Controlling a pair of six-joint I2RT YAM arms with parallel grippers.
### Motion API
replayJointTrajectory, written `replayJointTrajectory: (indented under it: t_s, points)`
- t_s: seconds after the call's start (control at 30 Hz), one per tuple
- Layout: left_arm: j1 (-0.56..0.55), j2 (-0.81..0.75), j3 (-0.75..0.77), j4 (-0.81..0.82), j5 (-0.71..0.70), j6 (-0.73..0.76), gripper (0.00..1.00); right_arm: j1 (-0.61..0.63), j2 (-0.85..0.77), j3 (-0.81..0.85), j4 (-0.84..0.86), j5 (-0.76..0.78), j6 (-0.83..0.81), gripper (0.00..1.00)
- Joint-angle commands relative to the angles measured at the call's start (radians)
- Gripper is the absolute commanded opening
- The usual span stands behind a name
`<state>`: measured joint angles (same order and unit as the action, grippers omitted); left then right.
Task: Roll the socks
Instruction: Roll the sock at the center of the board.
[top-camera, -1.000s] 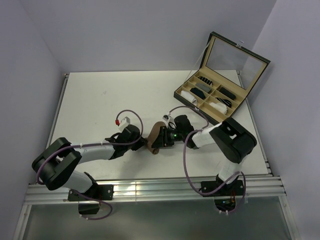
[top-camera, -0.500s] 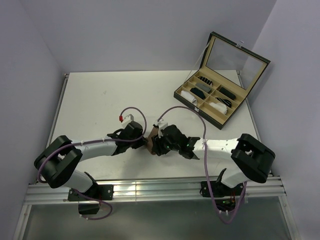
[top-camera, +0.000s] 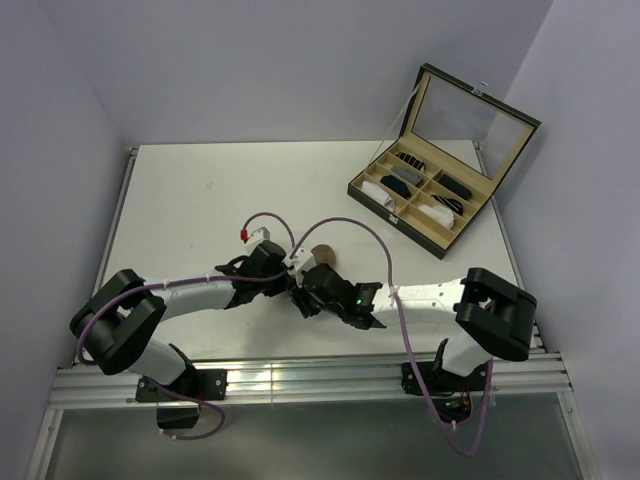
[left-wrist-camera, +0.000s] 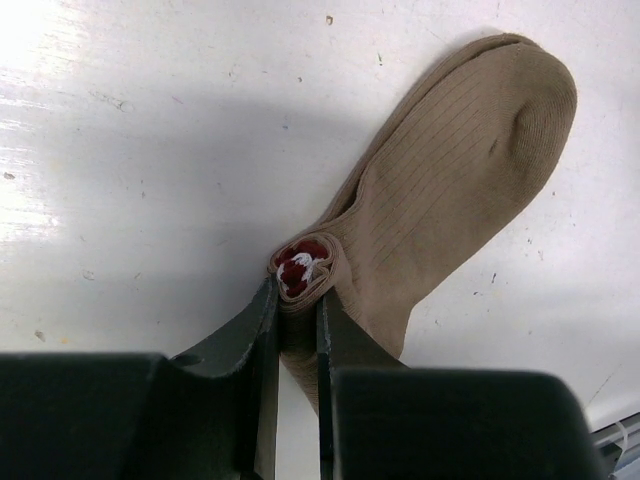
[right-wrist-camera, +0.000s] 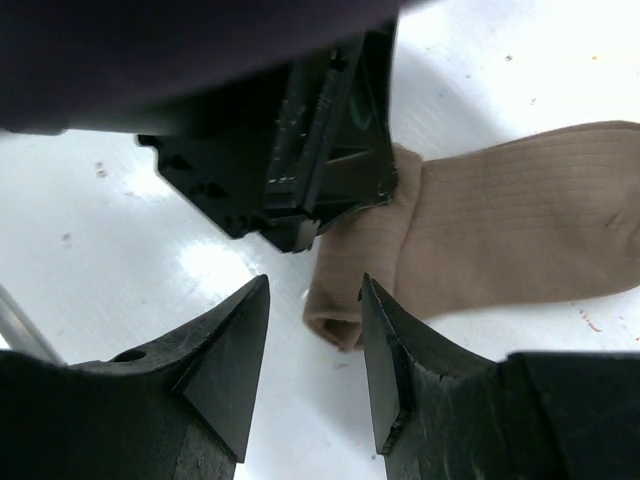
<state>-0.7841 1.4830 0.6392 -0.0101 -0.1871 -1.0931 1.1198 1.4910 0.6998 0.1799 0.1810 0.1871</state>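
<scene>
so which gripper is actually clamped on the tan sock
The left gripper: its jaws pinch the rolled cuff of the tan sock, red and white showing. The right gripper has its jaws apart by the sock, closed on nothing.

The left arm (top-camera: 190, 295) and right arm (top-camera: 430, 297) share one build: white tubular links between bulky black joint housings. A purple cable (top-camera: 350, 225) loops off each (the left one ends in a red-tipped white connector (top-camera: 250, 235)). The fingers (right-wrist-camera: 215, 370) are black, matte and wedge-shaped.

From above, most of the tan sock (top-camera: 322, 252) lies hidden
</scene>
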Motion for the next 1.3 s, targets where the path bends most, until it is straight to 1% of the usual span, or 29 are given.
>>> replayJointTrajectory:
  t_s: [0.0, 0.2, 0.33, 0.63, 0.7, 0.8, 0.83, 0.87, 0.9, 0.93, 0.97, 1.03, 1.07, 1.13, 1.17, 1.2, 1.27]
  points:
    - [-0.001, 0.02, 0.005, -0.071, 0.014, 0.029, 0.0, 0.015, 0.053, 0.044, 0.021, 0.051, -0.031, 0.49]
    - [-0.001, 0.016, 0.01, -0.08, 0.011, 0.038, 0.0, 0.015, 0.12, 0.064, -0.011, 0.089, -0.015, 0.5]
    - [0.0, 0.019, 0.01, -0.08, 0.015, 0.044, 0.0, 0.015, 0.14, 0.053, -0.037, 0.08, 0.002, 0.52]
    - [0.012, 0.019, 0.019, -0.076, 0.034, 0.062, 0.0, 0.014, 0.248, 0.09, -0.125, 0.1, 0.054, 0.51]
    - [0.016, 0.019, 0.022, -0.077, 0.038, 0.071, 0.0, 0.012, 0.293, 0.115, -0.155, 0.11, 0.069, 0.47]
    - [0.016, 0.01, 0.022, -0.074, 0.038, 0.073, 0.03, 0.009, 0.328, 0.136, -0.172, 0.12, 0.086, 0.33]
    - [0.016, 0.002, 0.02, -0.073, 0.037, 0.075, 0.05, 0.009, 0.327, 0.136, -0.172, 0.111, 0.087, 0.22]
    - [0.017, -0.004, 0.013, -0.073, 0.031, 0.075, 0.08, 0.005, 0.322, 0.135, -0.172, 0.082, 0.092, 0.18]
    - [0.017, -0.01, 0.011, -0.07, 0.028, 0.07, 0.15, 0.002, 0.315, 0.127, -0.172, 0.063, 0.094, 0.13]
    - [0.019, -0.027, 0.007, -0.071, 0.023, 0.07, 0.18, -0.003, 0.298, 0.124, -0.168, 0.037, 0.095, 0.06]
    - [0.02, -0.036, -0.001, -0.073, 0.014, 0.064, 0.24, -0.011, 0.287, 0.121, -0.158, 0.013, 0.103, 0.03]
    - [0.028, -0.071, -0.01, -0.076, 0.003, 0.059, 0.3, -0.038, 0.259, 0.112, -0.146, -0.084, 0.11, 0.0]
    - [0.029, -0.085, -0.018, -0.08, -0.012, 0.053, 0.37, -0.049, 0.255, 0.112, -0.139, -0.116, 0.124, 0.0]
    - [0.037, -0.13, -0.026, -0.088, -0.028, 0.045, 0.48, -0.09, 0.244, 0.109, -0.128, -0.23, 0.14, 0.0]
    - [0.04, -0.145, -0.033, -0.097, -0.037, 0.036, 0.57, -0.104, 0.239, 0.106, -0.111, -0.268, 0.156, 0.0]
    - [0.042, -0.161, -0.036, -0.103, -0.054, 0.032, 0.61, -0.135, 0.238, 0.101, -0.102, -0.34, 0.167, 0.0]
    - [0.048, -0.21, -0.047, -0.119, -0.071, 0.015, 0.67, -0.167, 0.244, 0.096, -0.068, -0.426, 0.195, 0.0]
